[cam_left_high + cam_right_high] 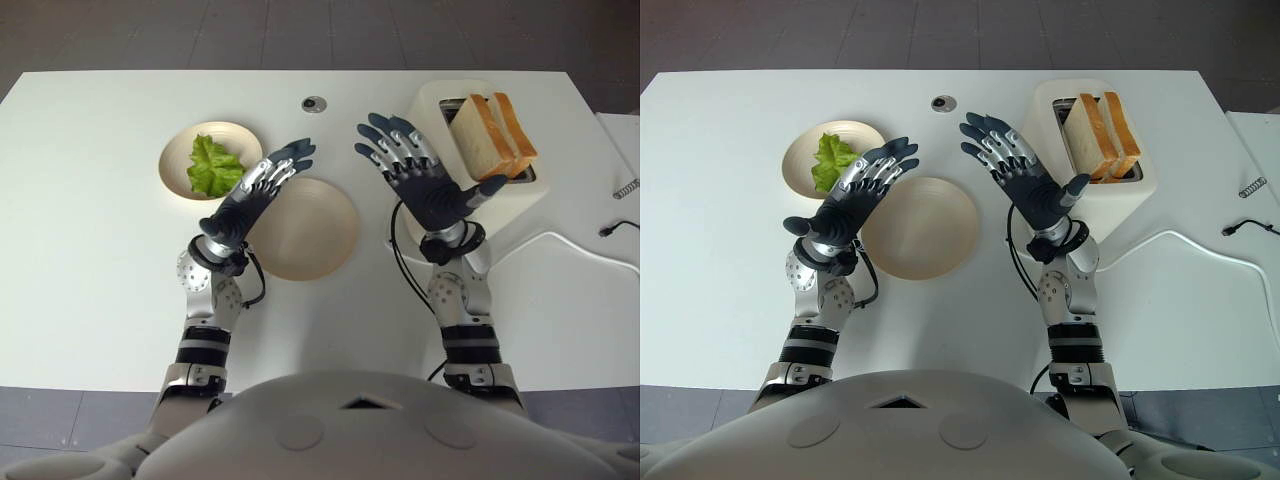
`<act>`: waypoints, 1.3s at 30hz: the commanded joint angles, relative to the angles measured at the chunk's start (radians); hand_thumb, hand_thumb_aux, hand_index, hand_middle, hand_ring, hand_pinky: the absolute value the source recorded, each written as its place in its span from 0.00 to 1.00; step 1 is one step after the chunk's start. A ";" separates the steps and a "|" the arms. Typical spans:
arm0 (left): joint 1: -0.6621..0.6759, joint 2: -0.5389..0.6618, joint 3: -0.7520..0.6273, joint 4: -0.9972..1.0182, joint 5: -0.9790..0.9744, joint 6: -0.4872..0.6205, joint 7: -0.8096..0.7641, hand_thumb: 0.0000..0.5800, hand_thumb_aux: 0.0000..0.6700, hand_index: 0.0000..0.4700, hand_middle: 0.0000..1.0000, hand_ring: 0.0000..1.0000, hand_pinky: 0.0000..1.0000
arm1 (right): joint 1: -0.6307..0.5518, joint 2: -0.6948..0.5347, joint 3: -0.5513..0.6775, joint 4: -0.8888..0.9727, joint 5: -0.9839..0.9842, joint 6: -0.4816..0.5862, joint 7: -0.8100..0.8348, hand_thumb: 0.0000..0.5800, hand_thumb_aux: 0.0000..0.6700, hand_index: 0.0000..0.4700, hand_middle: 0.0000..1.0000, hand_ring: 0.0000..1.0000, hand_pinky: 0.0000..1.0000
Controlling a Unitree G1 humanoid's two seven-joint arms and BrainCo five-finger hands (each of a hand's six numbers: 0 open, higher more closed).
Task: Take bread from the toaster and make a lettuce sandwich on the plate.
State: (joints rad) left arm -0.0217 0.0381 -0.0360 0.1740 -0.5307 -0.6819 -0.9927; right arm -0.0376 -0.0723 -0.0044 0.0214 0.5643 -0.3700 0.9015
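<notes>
Two bread slices (492,135) stand in the toaster (437,100) near the table's (90,250) far right corner, lettuce (212,165) sits in the bowl (175,150) just left of the plate (310,235), and both hands hover empty, fingers spread wide: left hand (250,198) over the plate's left rim, right hand (425,180) beside the toaster.
</notes>
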 commanded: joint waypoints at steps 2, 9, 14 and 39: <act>-0.002 0.000 0.000 -0.004 0.001 0.008 0.017 0.00 0.00 0.00 0.00 0.00 0.00 | -0.007 0.000 0.007 0.028 -0.053 -0.033 -0.013 0.00 0.00 0.00 0.00 0.00 0.00; -0.004 0.000 -0.005 -0.004 0.001 0.009 0.026 0.00 0.00 0.00 0.00 0.00 0.00 | -0.004 -0.003 0.013 0.024 -0.064 -0.046 -0.017 0.00 0.00 0.00 0.00 0.00 0.00; -0.003 0.004 0.004 -0.024 -0.032 0.034 0.023 0.00 0.00 0.00 0.00 0.00 0.00 | 0.017 -0.031 -0.006 -0.085 -0.060 -0.052 -0.042 0.00 0.00 0.00 0.00 0.00 0.00; -0.017 -0.003 0.007 -0.008 -0.018 0.024 0.022 0.00 0.00 0.00 0.00 0.00 0.00 | -0.020 -0.460 -0.416 0.101 -0.764 -0.280 -0.523 0.00 0.00 0.00 0.00 0.00 0.00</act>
State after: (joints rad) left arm -0.0372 0.0330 -0.0309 0.1569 -0.5522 -0.6575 -0.9688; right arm -0.0404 -0.4966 -0.4462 0.0229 -0.0580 -0.6376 0.4499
